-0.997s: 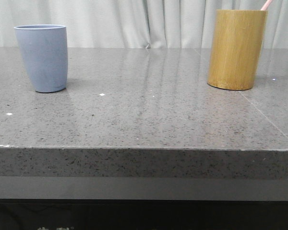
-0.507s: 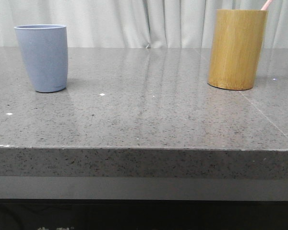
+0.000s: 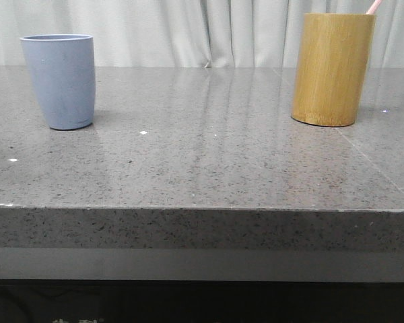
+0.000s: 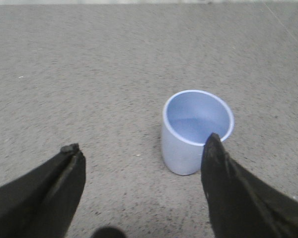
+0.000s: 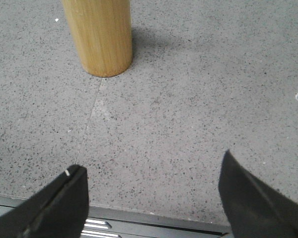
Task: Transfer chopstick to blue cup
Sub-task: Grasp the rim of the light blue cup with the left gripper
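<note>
Chopstick (image 3: 374, 6) stands in the bamboo holder (image 3: 332, 69) at the right of the surface (image 3: 209, 155); in the front view just its pale pink tip clears the holder's rim, leaning up and to the right. Long axis therefore near upright, slightly tilted; most of the stick is hidden inside the holder.

Blue cup (image 3: 59, 81) sits upright at the left of the surface, well apart from the holder, empty as seen from above in the left wrist view (image 4: 197, 131).

Right gripper (image 5: 151, 191): fingers spread wide, nothing between them, poised over the front edge of the surface. The bamboo holder (image 5: 98, 34) lies ahead of it and off toward its left finger, not centred between the jaws. The chopstick itself cannot be made out from this wrist camera.

Left gripper (image 4: 141, 171): also spread and empty, near the blue cup; its right finger overlaps the cup's rim in the picture, contact cannot be judged.

Judgement: right arm is the nearer one to the chopstick, so the pick falls to it. The move turns on height and alignment: the gripper must come in above the holder's rim and close across the exposed tip, then draw the stick out along its own near-vertical axis. Transfer not yet begun.
</note>
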### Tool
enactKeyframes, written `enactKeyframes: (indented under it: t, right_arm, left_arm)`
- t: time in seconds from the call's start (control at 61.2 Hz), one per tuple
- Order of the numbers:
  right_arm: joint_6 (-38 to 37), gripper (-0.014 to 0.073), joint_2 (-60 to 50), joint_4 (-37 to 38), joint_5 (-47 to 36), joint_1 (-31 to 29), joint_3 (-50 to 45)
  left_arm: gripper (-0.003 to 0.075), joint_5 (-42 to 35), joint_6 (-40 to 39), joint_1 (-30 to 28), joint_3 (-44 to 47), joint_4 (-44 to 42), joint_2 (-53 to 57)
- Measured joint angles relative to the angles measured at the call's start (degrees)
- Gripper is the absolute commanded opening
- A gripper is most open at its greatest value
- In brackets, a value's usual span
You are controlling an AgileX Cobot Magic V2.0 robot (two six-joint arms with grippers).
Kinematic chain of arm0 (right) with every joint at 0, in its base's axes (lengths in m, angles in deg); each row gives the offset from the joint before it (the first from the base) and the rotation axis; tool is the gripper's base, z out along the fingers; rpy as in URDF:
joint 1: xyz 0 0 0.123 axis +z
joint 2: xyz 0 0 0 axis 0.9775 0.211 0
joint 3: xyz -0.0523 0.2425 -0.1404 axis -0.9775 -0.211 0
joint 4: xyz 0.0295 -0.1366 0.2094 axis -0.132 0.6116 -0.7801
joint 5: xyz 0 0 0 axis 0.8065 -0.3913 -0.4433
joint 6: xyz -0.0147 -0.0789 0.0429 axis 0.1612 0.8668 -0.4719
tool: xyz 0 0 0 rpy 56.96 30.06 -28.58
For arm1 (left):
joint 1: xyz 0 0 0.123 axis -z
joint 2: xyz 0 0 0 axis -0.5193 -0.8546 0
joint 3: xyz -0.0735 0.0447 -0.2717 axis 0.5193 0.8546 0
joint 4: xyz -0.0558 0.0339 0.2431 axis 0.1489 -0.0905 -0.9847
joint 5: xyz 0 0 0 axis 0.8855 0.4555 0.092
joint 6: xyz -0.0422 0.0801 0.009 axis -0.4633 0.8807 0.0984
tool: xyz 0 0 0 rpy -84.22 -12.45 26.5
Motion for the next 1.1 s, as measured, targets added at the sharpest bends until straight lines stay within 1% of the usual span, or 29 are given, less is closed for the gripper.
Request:
enactKeyframes:
  t: [0.213, 0.441, 0.589, 0.785, 0.817, 0.883, 1.095]
  right_arm:
    - [0.0, 0.056, 0.0, 0.0, 0.0, 0.0, 0.0]
    - [0.0, 0.056, 0.0, 0.0, 0.0, 0.0, 0.0]
    - [0.0, 0.056, 0.0, 0.0, 0.0, 0.0, 0.0]
    - [0.0, 0.056, 0.0, 0.0, 0.0, 0.0, 0.0]
    - [0.0, 0.056, 0.0, 0.0, 0.0, 0.0, 0.0]
    - [0.1, 0.056, 0.0, 0.0, 0.0, 0.0, 0.0]
    - [0.1, 0.056, 0.0, 0.0, 0.1, 0.0, 0.0]
  left_arm:
    - [0.0482, 9.8, 0.1, 3.0, -12.3, -0.3, -12.7]
    - [0.0482, 18.9, 0.2, 3.3, -24.2, -2.5, -26.7]
    - [0.0482, 20.7, 0.2, 3.3, -28.7, -3.0, -33.0]
    - [0.0478, 21.1, 0.2, 3.3, -32.0, -3.0, -39.3]
    - [0.0466, 21.1, 0.2, 3.3, -32.3, -3.0, -40.3]
    - [0.0413, 21.1, 0.2, 3.3, -32.5, -3.0, -41.4]
    - [0.0189, 21.1, 0.1, 3.3, -32.7, -3.2, -42.8]
